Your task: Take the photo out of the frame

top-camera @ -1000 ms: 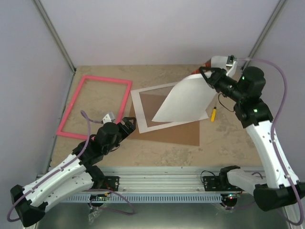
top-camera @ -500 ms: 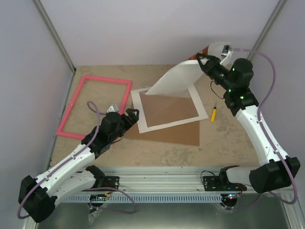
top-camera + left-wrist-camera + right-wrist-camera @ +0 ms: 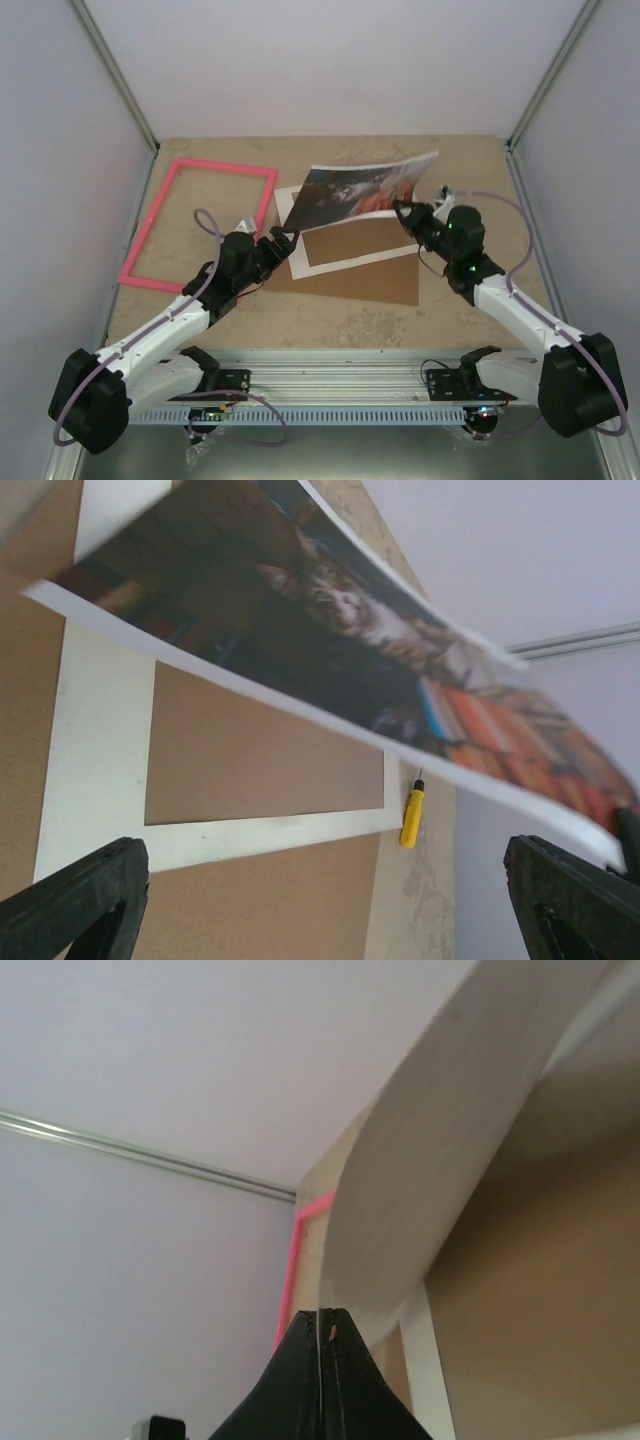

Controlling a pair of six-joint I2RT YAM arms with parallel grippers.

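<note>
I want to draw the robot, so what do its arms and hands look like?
The left arm and right arm are smooth white shells with chunky black joints. A thin purple-grey cable loops along each. The left hand and right hand are black, each with two fingers.

Left tool (image 3: 281,240) wide agape, raised; right tool (image 3: 404,211) tips tight together, likewise raised.

Cat photo (image 3: 340,630) aloft, white mat (image 3: 100,750) beneath — yellow tool (image 3: 411,818) beyond
</note>
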